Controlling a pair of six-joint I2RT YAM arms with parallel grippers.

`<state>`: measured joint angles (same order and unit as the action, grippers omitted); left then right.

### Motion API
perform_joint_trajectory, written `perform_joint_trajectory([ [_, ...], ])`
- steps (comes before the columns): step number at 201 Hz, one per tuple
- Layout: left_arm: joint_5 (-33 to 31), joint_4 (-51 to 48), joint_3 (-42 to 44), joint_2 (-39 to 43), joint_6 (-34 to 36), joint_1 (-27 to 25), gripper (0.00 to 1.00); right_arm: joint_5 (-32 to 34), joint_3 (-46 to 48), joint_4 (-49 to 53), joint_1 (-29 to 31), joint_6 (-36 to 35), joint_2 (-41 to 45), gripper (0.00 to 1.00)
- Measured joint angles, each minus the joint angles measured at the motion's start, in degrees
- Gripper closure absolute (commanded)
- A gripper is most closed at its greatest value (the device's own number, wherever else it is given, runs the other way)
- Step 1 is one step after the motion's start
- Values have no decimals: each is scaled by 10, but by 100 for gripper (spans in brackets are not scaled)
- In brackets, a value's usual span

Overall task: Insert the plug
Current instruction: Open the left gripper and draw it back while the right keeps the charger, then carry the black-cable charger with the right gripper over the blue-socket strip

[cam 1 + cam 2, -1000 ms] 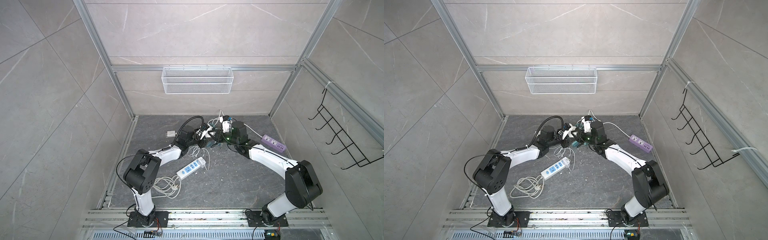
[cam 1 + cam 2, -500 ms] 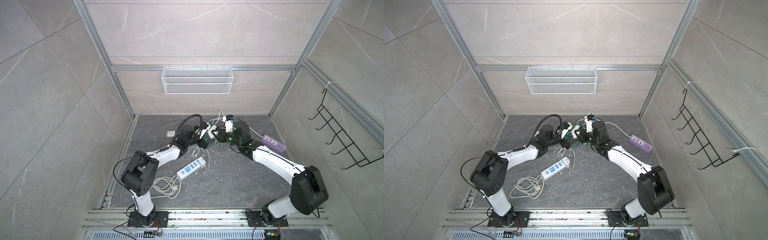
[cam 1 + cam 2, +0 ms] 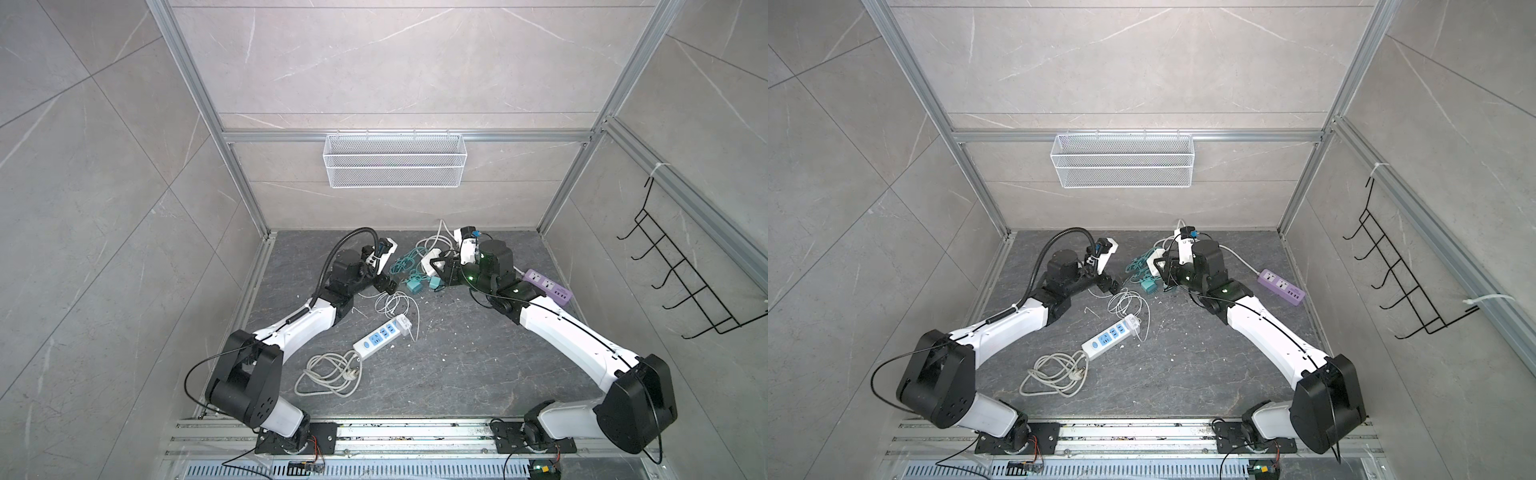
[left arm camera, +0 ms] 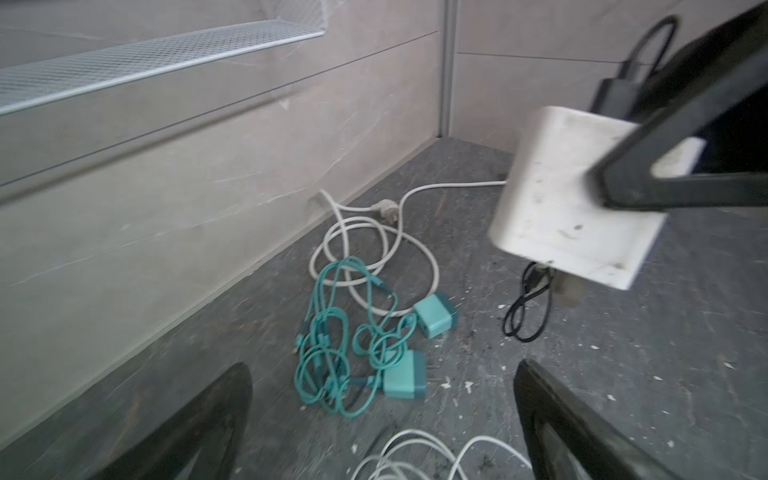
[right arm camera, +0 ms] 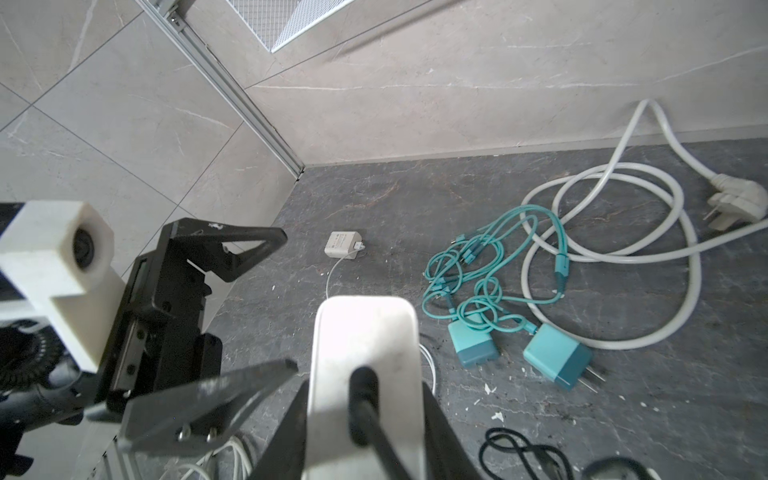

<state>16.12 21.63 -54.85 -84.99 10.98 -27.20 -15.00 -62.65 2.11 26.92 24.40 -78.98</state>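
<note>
Right fingers [image 5: 441,445] clamp white plug [image 5: 365,332]; left fingers [image 4: 199,424] spread

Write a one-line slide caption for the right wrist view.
Right hand grips a white adapter beside two teal chargers and a looped white cord.

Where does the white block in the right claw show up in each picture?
In a top view: white block, back middle of the floor, in the right claw.
In a top view: same spot.
Left wrist: upper right, pinched by a black finger.
Right wrist: bottom middle, between the fingers.
Shared landmark: wire basket on the back wall.
</note>
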Motion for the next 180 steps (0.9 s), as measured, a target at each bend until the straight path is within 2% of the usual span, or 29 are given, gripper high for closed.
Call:
perform_joint_trajectory([
  [25,-104,-44,5,39,-23,12,0,-5,-3,25,25,0,0,93],
  [61,-216,-77,51,99,-70,23,0,36,-24,61,123,-11,-5,93],
  [129,-301,-163,109,153,-163,65,0,166,-41,90,273,-22,-89,93],
  [180,-326,-164,157,190,-188,80,0,219,-46,112,301,-20,-116,94],
])
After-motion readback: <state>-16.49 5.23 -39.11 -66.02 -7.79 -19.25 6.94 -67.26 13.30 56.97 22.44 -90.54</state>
